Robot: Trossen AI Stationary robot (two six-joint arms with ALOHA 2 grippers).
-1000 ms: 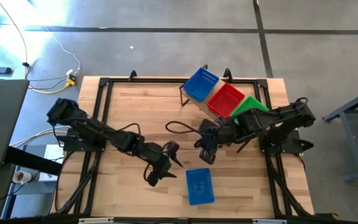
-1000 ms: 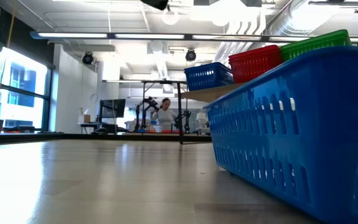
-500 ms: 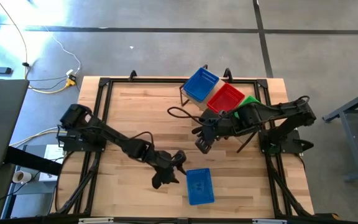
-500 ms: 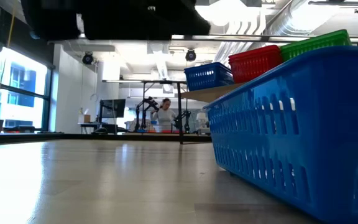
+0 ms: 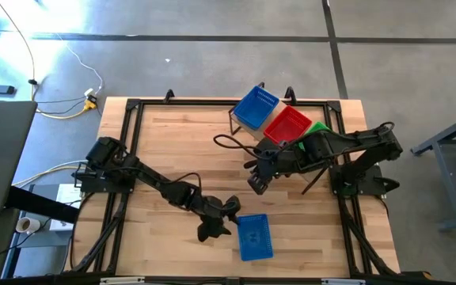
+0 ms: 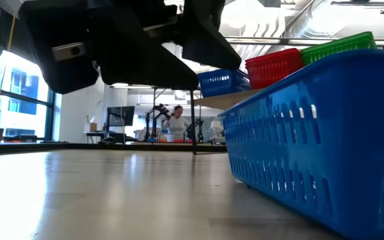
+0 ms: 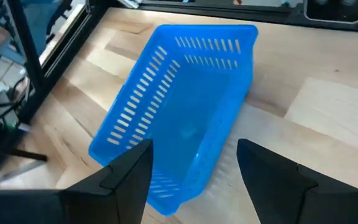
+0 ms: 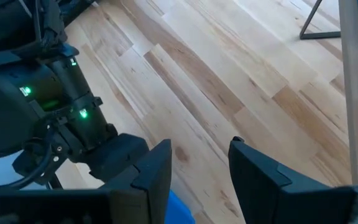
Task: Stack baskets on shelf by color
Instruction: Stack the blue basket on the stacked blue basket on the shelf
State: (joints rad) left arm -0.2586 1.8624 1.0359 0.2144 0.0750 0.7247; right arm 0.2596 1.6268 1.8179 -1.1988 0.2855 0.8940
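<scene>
A blue basket point(image 5: 254, 236) lies alone on the tabletop near its front edge, open side up. It fills the right of the low view as the blue basket point(image 6: 325, 133). My left gripper point(image 7: 194, 180) is open, low over the table just left of that basket point(image 7: 185, 118). Its fingers straddle the basket's near corner in the wrist view without visibly touching it. My right gripper point(image 5: 258, 180) hangs open and empty above the table's middle. The shelf point(image 6: 232, 100) at the far right carries a blue basket point(image 5: 256, 107), a red basket point(image 5: 287, 127) and a green basket point(image 5: 317, 129).
A black metal frame point(image 5: 133, 107) runs round the tabletop. Bare wood lies left of and beyond the loose basket. A black cable point(image 5: 228, 142) loops near my right arm. In the low view a person point(image 6: 177, 123) stands far off in the room behind.
My left gripper has come down and toward the table's right, nearing the loose blue basket, and it has rolled about its own axis. In the low view it has dropped into the picture from above. The basket has not moved.
</scene>
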